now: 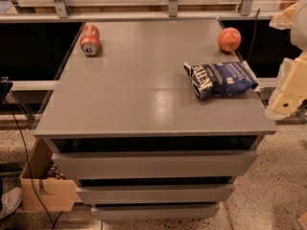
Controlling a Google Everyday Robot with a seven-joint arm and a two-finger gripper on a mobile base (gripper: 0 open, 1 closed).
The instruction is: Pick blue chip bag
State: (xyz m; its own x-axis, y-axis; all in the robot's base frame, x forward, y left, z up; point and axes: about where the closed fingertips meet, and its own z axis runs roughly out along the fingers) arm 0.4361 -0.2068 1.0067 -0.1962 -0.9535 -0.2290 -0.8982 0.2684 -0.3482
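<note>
The blue chip bag (219, 79) lies flat on the right side of the grey cabinet top (144, 90), close to the right edge. It is crumpled dark navy foil with white lettering at its left end. My gripper (289, 91), a cream-coloured part of the arm, hangs at the right edge of the view. It is just beyond the cabinet's right side, to the right of the bag and apart from it.
An orange-red soda can (90, 39) lies on its side at the back left. A round orange fruit (229, 39) sits at the back right, behind the bag. Drawers stick out below the front edge. A cardboard box (45, 186) stands on the floor at the left.
</note>
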